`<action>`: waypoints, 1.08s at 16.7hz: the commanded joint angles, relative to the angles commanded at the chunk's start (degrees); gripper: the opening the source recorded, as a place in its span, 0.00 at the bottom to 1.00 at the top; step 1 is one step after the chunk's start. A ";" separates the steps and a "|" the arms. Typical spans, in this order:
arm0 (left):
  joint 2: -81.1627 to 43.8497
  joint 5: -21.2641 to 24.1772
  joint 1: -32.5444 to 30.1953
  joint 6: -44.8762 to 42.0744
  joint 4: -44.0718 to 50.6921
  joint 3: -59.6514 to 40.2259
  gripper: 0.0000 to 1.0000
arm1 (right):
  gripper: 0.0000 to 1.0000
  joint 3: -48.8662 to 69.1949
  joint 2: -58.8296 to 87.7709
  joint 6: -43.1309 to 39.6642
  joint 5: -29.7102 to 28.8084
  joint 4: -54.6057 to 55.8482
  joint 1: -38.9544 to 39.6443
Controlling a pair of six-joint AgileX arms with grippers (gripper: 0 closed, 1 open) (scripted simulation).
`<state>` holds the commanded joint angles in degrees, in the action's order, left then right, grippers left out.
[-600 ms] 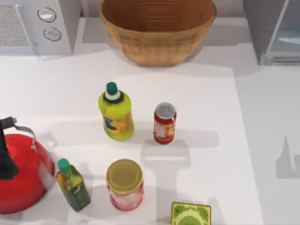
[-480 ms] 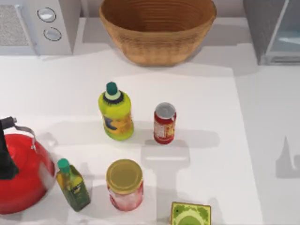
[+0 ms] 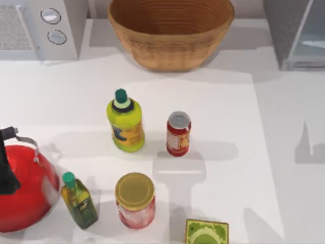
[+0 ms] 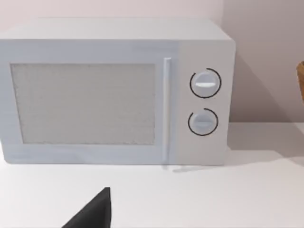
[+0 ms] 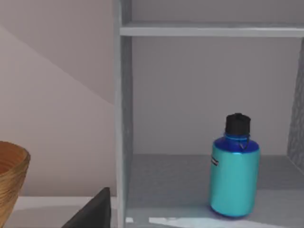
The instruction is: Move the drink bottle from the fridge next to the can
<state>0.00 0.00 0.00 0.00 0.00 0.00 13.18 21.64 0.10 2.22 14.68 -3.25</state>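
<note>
At the near edge of the worktop, in the top view, a green-patterned box was seen, with a yellow-lidded glass jar to its left, then a small olive oil bottle and a red kettle at the far left. Farther in, the can stood upright near the middle, with a yellow-green bottle just to its left, the two apart. At the back, a wicker basket was set in the centre, a grey microwave with two round knobs in the left corner, and the fridge in the right corner. From the right wrist view, the fridge's open compartment was looked into: the drink bottle stood upright on the lower shelf toward the right side wall, well apart from the can on the worktop. A dark finger of the right pincer was caught at the frame's edge; whether that pincer was wide or narrow could not be told. In the left wrist view, the microwave's front was faced, and a dark fingertip of the left pincer was glimpsed near the edge; its state could not be told either.
</note>
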 joint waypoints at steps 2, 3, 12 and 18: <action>0.00 0.00 0.00 0.00 0.00 0.00 1.00 | 1.00 5.44 11.35 0.09 1.16 6.09 -1.22; 0.00 0.00 0.00 0.00 0.00 0.00 1.00 | 1.00 8.30 17.72 0.13 1.78 9.30 -1.86; 0.00 0.00 0.00 0.00 0.00 0.00 1.00 | 1.00 33.84 78.66 0.46 7.19 37.92 -7.73; 0.00 0.00 0.00 0.00 0.00 0.00 1.00 | 1.00 45.16 102.52 0.50 9.40 50.57 -10.36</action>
<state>0.00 0.00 0.00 0.00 0.00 0.00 58.35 124.16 0.60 11.62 65.25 -13.61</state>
